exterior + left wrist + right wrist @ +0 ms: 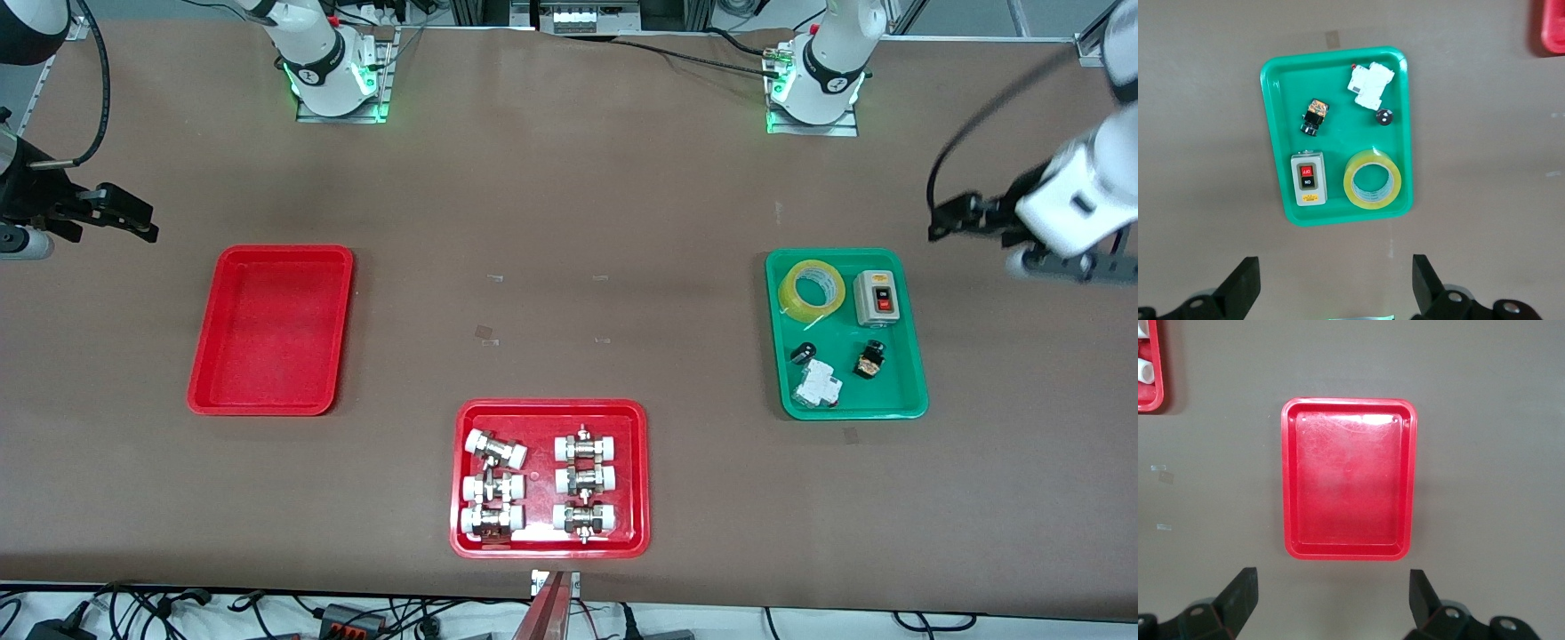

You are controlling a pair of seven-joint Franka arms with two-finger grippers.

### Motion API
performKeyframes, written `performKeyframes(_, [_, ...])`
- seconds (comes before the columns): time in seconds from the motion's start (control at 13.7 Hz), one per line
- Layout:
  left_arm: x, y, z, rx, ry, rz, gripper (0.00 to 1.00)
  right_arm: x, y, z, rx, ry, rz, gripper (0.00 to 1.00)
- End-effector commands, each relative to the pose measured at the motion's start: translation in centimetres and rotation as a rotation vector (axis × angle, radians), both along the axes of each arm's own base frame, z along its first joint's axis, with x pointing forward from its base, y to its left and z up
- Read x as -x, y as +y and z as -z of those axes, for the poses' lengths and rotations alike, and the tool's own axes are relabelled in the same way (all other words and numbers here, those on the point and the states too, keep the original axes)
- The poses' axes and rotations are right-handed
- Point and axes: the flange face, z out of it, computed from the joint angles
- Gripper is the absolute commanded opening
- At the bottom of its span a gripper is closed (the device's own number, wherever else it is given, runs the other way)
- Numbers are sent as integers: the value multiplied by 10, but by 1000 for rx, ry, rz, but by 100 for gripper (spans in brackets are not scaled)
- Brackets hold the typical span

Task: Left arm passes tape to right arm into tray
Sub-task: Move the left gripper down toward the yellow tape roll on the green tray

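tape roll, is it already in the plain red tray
No, the tape lies in the green tray beside a grey switch box, and the plain red tray holds nothing.

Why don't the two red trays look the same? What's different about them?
The plain red tray holds nothing, while the red tray with fittings carries six white-and-metal pipe fittings in two columns. The plain red tray lies toward the right arm's end of the table; the red tray with fittings lies mid-table, nearer the front camera. Both are red, rectangular, round-cornered, with raised rims.
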Motion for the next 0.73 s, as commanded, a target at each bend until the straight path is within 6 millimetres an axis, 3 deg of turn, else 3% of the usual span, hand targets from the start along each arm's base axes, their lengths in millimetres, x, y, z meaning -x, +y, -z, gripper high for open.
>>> performKeyframes(0.0, [-29, 13, 57, 26, 50, -9, 100, 5, 1, 2, -6, 6, -7, 100])
performKeyframes(0.15, [-20, 13, 104, 22, 61, -22, 100, 4, -1, 2, -9, 6, -2, 100])
performKeyframes(0.36, [22, 11, 173, 8, 13, -35, 100, 3, -1, 6, -11, 15, -2, 100])
performKeyframes(0.66, [60, 7, 244, -11, -15, -123, 100, -2, 0, 13, -13, 20, -6, 100])
